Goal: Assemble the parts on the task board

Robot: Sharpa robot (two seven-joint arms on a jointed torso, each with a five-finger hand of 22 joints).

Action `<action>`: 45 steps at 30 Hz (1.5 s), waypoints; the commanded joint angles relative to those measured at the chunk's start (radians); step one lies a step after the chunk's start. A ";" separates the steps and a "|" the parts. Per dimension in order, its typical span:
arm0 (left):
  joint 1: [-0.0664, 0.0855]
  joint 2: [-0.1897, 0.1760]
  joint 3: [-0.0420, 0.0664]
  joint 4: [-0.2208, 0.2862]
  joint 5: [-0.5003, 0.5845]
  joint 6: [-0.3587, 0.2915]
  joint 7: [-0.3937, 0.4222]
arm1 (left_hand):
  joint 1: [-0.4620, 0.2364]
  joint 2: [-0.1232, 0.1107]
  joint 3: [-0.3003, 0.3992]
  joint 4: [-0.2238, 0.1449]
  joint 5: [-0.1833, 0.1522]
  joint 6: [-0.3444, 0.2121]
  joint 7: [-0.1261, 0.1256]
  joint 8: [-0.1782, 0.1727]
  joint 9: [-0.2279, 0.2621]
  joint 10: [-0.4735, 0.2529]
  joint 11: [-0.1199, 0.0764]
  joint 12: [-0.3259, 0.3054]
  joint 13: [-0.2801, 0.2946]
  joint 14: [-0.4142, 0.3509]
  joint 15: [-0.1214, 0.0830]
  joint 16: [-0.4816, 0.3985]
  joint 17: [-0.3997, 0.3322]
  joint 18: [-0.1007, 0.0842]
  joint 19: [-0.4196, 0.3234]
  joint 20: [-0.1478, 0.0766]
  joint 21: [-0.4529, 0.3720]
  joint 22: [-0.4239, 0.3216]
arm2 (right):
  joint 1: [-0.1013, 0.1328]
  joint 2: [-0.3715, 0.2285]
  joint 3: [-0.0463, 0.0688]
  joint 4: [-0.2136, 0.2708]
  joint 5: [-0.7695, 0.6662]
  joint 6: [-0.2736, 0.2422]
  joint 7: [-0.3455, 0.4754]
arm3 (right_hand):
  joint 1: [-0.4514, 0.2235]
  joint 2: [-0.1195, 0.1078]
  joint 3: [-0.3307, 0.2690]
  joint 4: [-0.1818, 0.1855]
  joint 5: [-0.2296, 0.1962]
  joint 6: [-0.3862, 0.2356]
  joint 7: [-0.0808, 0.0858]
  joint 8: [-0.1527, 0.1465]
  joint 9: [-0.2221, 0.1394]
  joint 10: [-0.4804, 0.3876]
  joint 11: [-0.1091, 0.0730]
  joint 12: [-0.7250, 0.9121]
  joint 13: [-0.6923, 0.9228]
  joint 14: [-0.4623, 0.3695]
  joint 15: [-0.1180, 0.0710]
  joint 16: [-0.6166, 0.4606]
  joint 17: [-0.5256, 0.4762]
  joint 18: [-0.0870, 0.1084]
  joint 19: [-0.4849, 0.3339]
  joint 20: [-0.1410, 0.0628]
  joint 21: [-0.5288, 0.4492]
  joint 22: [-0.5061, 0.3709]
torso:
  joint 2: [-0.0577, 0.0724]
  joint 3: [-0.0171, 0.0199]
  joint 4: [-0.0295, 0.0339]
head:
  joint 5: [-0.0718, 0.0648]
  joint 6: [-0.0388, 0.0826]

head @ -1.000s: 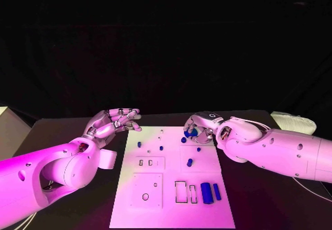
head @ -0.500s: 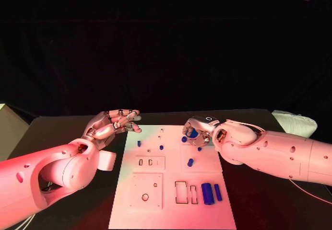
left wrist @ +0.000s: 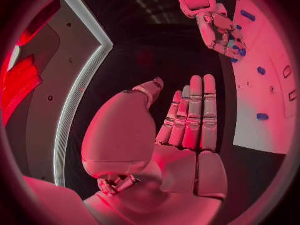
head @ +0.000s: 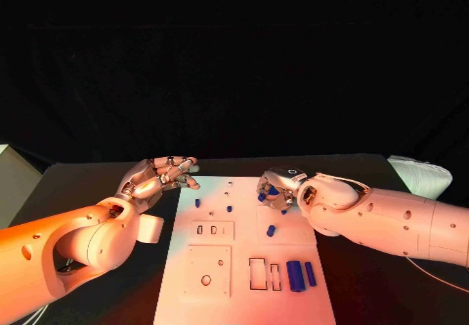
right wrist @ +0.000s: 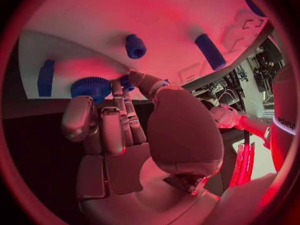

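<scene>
The left hand (head: 161, 175) is held above the black table (head: 88, 186) just beside the task board's (head: 210, 298) far left corner, fingers apart, nothing gripped. Blue parts (head: 294, 275) are scattered on the board. The right hand (head: 280, 187) is lowered onto the far right area, fingertips (right wrist: 125, 83) touching a small blue part (right wrist: 127, 82) beside a ribbed blue knob (right wrist: 91, 87); whether it is gripped cannot be told.

The task board (head: 245, 271) lies at the centre of the table (head: 88, 183), long axis running away from the robot. The left hand (head: 156, 175) sits over the table just beside the board's far left corner. The right hand (head: 278, 186) is over the board's far right area, fingertips at a knurled part (right wrist: 91, 86). 2 long parts (head: 301, 274) lie side by side near the board's near right edge, right of 2 rectangular slots (head: 262, 274).
</scene>
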 commanded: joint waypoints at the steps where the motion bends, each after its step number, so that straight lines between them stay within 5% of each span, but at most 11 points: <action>1: 0.002 0.000 0.001 0.003 -0.004 0.022 0.000 | -0.010 -0.001 0.006 0.001 0.003 0.006 -0.001 -0.002 -0.001 0.005 0.002 -0.006 0.000 -0.010 0.000 0.003 0.001 -0.001 -0.006 0.001 0.002 0.001 | -0.002 0.002 -0.001 0.005 -0.017 0.006 -0.006 | 0.001 0.007 0.001 0.004 0.005 0.006 0.003 0.002 0.001 -0.004 0.002 0.003 0.001 0.054 0.004 0.005 -0.001 -0.010 0.006 0.003 0.005 0.003 | 0.007 0.0012 -0.0010 | 0.001 0.002; 9: 0.003 0.000 0.001 0.001 -0.004 0.025 -0.005 | -0.010 -0.001 0.006 0.001 0.003 0.006 -0.001 -0.002 -0.001 0.005 0.002 -0.006 0.000 -0.010 0.000 0.003 0.001 -0.001 -0.006 0.001 0.002 0.001 | -0.002 0.001 -0.001 0.017 -0.013 -0.037 -0.017 | -0.008 0.023 0.011 0.026 0.007 0.025 -0.003 0.015 0.014 0.034 -0.007 0.013 0.008 0.052 -0.001 0.017 0.008 -0.011 0.010 0.001 0.019 0.024 | 0.011 0.0021 0.0003 | -0.001 0.005; 14: 0.003 0.001 0.001 0.000 -0.004 0.028 -0.010 | -0.011 0.001 0.007 0.000 0.003 0.005 0.000 -0.003 -0.001 0.004 0.002 -0.006 0.000 -0.011 0.001 0.006 0.003 -0.001 -0.008 0.001 0.005 0.003 | -0.002 0.000 -0.001 0.022 -0.012 -0.083 -0.031 | -0.004 0.052 0.020 0.043 0.019 0.068 -0.023 0.047 0.040 0.084 -0.026 0.026 0.022 0.051 -0.016 0.022 0.007 -0.015 0.020 -0.011 0.038 0.053 | 0.014 0.0029 -0.0001 | 0.001 0.007; 15: 0.003 0.001 0.001 0.000 -0.004 0.028 -0.011 | -0.011 0.001 0.007 0.000 0.003 0.005 0.000 -0.003 -0.001 0.004 0.002 -0.006 0.000 -0.011 0.001 0.006 0.003 -0.001 -0.008 0.001 0.005 0.003 | -0.002 -0.001 -0.001 0.024 -0.011 -0.093 -0.033 | 0.005 0.064 0.029 0.042 -0.011 0.077 -0.030 0.056 0.048 0.094 -0.031 0.027 0.026 0.052 -0.021 0.027 0.014 -0.017 0.024 -0.015 0.045 0.064 | 0.014 0.0029 0.0000 | 0.001 0.008; 18: 0.003 0.001 0.001 -0.001 -0.004 0.029 -0.013 | -0.010 0.000 0.008 -0.002 0.003 0.004 0.001 -0.004 -0.002 0.002 0.003 -0.006 0.000 -0.013 0.001 0.008 0.004 -0.001 -0.010 0.001 0.008 0.005 | -0.002 -0.002 -0.001 0.030 -0.010 -0.117 -0.039 | 0.022 0.082 0.043 0.034 -0.013 0.094 -0.041 0.078 0.068 0.119 -0.042 0.032 0.036 0.053 -0.030 0.033 0.019 -0.020 0.030 -0.023 0.055 0.080 | 0.015 0.0034 -0.0006 | 0.001 0.010; 23: 0.003 0.000 0.001 -0.002 -0.004 0.028 -0.017 | -0.008 0.001 0.011 -0.005 0.003 0.002 0.003 -0.006 -0.002 0.000 0.004 -0.007 -0.001 -0.016 0.002 0.013 0.006 -0.001 -0.013 0.002 0.013 0.009 | -0.001 -0.005 0.000 0.041 -0.009 -0.141 -0.055 | 0.031 0.094 0.050 0.023 -0.021 0.095 -0.047 0.100 0.092 0.137 -0.049 0.032 0.047 0.053 -0.036 0.036 0.020 -0.021 0.032 -0.030 0.061 0.091 | 0.016 0.0035 -0.0025 | 0.001 0.013; 45: 0.003 0.002 0.001 -0.010 -0.003 0.028 -0.027 | -0.003 0.002 0.016 -0.014 0.003 0.000 0.005 -0.009 -0.003 -0.005 0.006 -0.006 -0.001 -0.021 0.003 0.020 0.011 -0.001 -0.021 0.003 0.024 0.016 | 0.020 0.067 0.009 0.013 -0.012 -0.211 -0.153 | 0.020 0.088 0.048 0.023 -0.009 0.089 -0.050 0.115 0.111 0.143 -0.052 0.028 0.054 0.053 -0.038 0.037 0.018 -0.022 0.033 -0.033 0.063 0.097 | 0.026 0.0037 0.0051 | 0.009 0.027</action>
